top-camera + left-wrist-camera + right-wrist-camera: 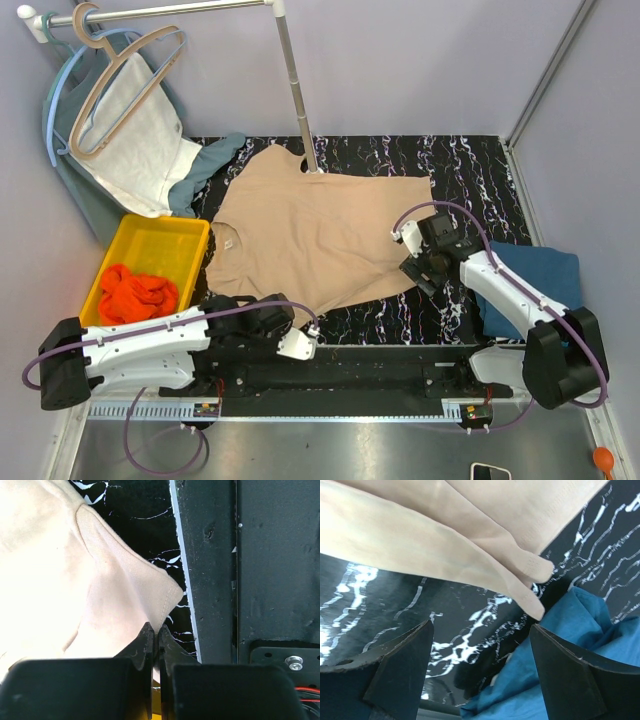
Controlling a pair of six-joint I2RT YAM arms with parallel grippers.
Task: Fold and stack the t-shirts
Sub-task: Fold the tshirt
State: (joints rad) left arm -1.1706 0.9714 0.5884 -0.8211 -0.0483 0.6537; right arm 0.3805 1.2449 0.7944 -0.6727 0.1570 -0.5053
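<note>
Left gripper (pixel 156 632) pinches beige t-shirt (pixel 310 225) hem; right gripper (pixel 480 626) gapes wide, empty; yellow bin (pixel 160 245) holds orange-red t-shirt (pixel 137 293).

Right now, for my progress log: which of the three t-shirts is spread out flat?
The beige t-shirt, mid-table. The orange-red t-shirt is bunched in the yellow bin; the teal-blue t-shirt lies folded at the far right.

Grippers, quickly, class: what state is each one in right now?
Left gripper: closed, pinching the edge of the beige t-shirt.
Right gripper: open, holding nothing.
</note>
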